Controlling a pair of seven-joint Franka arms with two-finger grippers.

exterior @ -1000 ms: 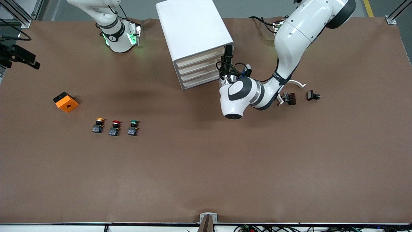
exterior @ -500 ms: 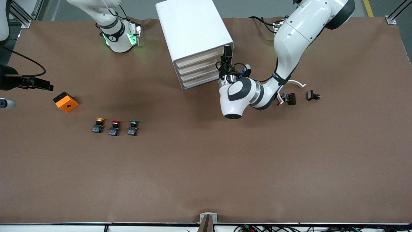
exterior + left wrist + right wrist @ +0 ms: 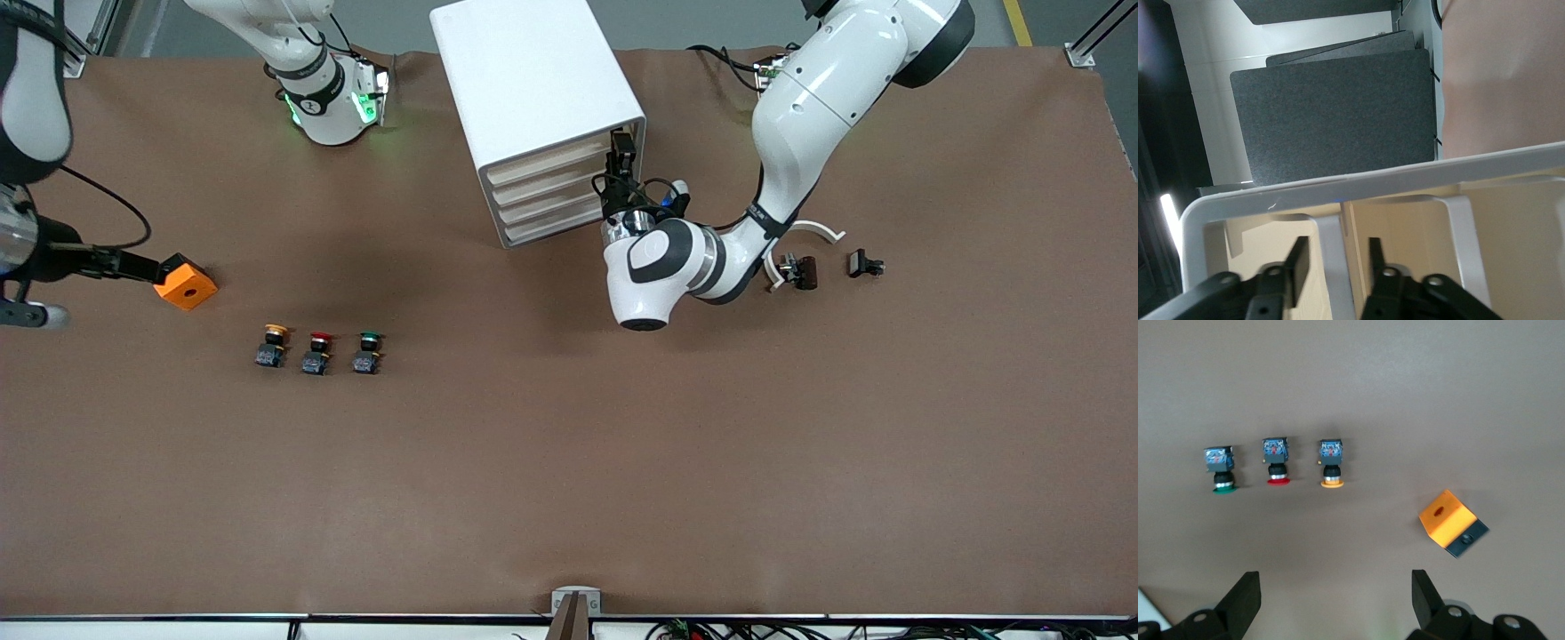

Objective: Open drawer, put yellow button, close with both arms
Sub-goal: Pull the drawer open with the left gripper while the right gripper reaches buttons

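Note:
The white cabinet (image 3: 533, 80) stands at the table's far edge, and its top drawer (image 3: 551, 160) is closed. My left gripper (image 3: 620, 158) is at that drawer's end toward the left arm. In the left wrist view my left gripper (image 3: 1336, 257) is open, with its fingers (image 3: 1300, 257) on either side of the drawer's white handle (image 3: 1331, 247) with small gaps. The yellow button (image 3: 272, 344) stands in a row on the table and also shows in the right wrist view (image 3: 1331, 468). My right gripper (image 3: 133, 265) is open wide and empty (image 3: 1336, 600), high above the table.
A red button (image 3: 317, 352) and a green button (image 3: 367, 351) stand beside the yellow one. An orange box (image 3: 184, 282) lies toward the right arm's end. Small black parts (image 3: 797, 271) and a white curved piece (image 3: 820, 229) lie toward the left arm's end.
My right arm has swung into the front view, and its gripper is still high above the table. My left gripper has barely moved and stays at the top drawer.

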